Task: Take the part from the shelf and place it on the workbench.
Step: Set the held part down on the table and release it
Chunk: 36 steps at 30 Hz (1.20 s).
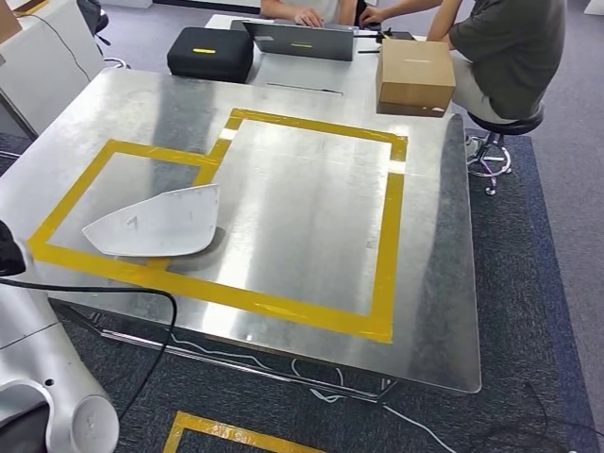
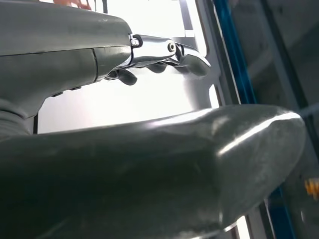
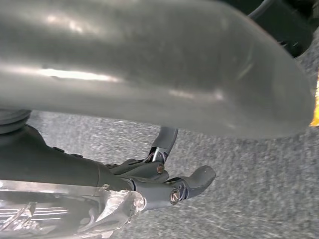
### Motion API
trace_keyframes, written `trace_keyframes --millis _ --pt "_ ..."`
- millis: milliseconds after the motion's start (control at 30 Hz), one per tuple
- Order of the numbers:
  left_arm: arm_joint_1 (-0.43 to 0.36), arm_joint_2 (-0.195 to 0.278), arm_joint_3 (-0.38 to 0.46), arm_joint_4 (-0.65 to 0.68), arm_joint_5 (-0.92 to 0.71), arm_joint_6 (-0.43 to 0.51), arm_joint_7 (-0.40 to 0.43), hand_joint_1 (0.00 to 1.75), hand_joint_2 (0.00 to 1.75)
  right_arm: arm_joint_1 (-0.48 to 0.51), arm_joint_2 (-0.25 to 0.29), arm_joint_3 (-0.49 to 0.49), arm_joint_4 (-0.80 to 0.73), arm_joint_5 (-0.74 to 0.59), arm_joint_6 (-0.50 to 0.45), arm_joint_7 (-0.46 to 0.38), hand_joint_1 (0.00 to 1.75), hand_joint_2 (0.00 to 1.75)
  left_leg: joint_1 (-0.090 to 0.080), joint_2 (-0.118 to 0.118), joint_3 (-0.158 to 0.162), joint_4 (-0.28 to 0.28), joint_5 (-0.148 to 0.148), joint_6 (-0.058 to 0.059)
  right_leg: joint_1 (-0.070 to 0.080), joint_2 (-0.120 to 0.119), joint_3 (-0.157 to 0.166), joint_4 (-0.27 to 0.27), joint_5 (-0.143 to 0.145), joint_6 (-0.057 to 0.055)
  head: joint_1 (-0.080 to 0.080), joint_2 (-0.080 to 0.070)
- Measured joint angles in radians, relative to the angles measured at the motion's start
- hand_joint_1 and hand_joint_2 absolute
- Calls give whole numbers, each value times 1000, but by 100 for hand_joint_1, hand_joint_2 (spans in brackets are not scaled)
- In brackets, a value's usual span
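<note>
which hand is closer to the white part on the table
Left, most likely. The left hand belongs to the arm showing by the table edge nearest the white part; the right hand hangs over grey carpet.

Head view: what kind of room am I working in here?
Likely an office-style robotics lab: a metal workbench marked with yellow tape, grey carpet, and people seated at a laptop behind it.

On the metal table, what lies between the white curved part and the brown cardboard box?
In the head view, between the white curved plastic part and the brown cardboard box lie bare shiny metal tabletop and strips of yellow tape; no other object.
</note>
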Motion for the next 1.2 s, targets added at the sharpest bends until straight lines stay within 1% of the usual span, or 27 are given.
trace_keyframes --millis 100,200,300,467,567,700,767,833,867,900,933,1000,1033,1067,1100,1133,1200 --pt "14 43 115 6 43 -6 -30 0 0 3 0 -1 0 0 -16 13 0 0 0 0 0 0 0 0 0 0 -1 0 -1 -1 0 0" --pt "34 88 244 15 123 -36 -48 0 0 3 0 -1 0 0 -26 14 0 0 0 1 0 -1 0 -1 1 0 -1 0 -2 -3 0 0" --pt "61 125 358 17 168 -58 -63 0 0 3 0 -1 0 0 -33 12 0 0 1 0 0 -1 -1 -2 1 0 0 0 -4 -5 0 0" --pt "108 174 518 17 216 -84 -84 0 0 4 0 -2 0 0 -40 6 0 0 1 0 1 -1 -2 -3 1 -1 0 0 -5 -5 0 0" --pt "139 191 572 18 273 -110 -95 0 0 2 0 -3 0 0 -45 1 0 0 1 -1 1 -1 -3 -3 1 -2 1 0 -6 -5 0 0" --pt "191 198 626 31 409 -151 -140 0 0 3 0 -8 0 0 -54 -7 0 0 1 -1 1 -1 -3 -3 1 -1 1 0 -6 -5 0 0" --pt "209 199 642 38 424 -157 -150 0 0 2 0 -12 0 0 -55 -8 0 0 1 -1 1 -1 -3 -3 2 -2 1 0 -7 -5 0 0" --pt "229 201 657 47 442 -141 -168 0 0 1 0 -19 0 0 -57 -13 0 0 1 -1 1 -1 -4 -3 2 -2 1 0 -7 -5 0 0" --pt "246 200 663 57 460 -115 -186 0 0 0 1 -25 0 0 -60 -16 0 0 1 -1 2 -1 -5 -4 2 -2 2 0 -7 -5 0 0" --pt "271 199 668 74 482 -64 -214 0 0 1 2 -31 0 0 -63 -17 0 0 1 0 3 -2 -5 -5 1 -1 2 0 -7 -6 0 0" --pt "300 194 672 94 497 12 -251 0 0 3 5 -37 0 0 -67 -16 0 0 1 1 4 -2 -6 -5 1 1 2 0 -7 -6 0 0" --pt "362 168 679 144 483 229 -323 0 0 8 11 -46 0 0 -75 -10 0 0 1 2 6 -2 -7 -6 1 2 2 0 -9 -6 -1 0" --pt "392 146 680 170 454 331 -343 0 0 11 15 -50 0 0 -79 -10 0 0 1 2 6 -2 -8 -6 1 1 2 0 -10 -6 0 0" --pt "420 120 681 198 416 416 -350 0 0 13 20 -55 0 0 -84 -12 0 0 1 1 6 -2 -8 -5 1 1 3 0 -11 -6 0 0" --pt "445 94 680 228 369 477 -343 0 0 14 26 -61 0 0 -90 -17 0 0 1 1 6 -2 -9 -4 1 0 3 0 -12 -5 0 0" --pt "466 69 679 263 312 523 -326 0 0 14 32 -68 0 0 -96 -24 0 0 1 1 6 -2 -9 -3 1 -1 4 0 -13 -6 0 0" --pt "494 31 674 341 174 603 -259 0 0 12 46 -80 -1 0 -107 -41 0 0 0 1 7 -2 -10 -3 1 -1 4 0 -13 -5 0 0"
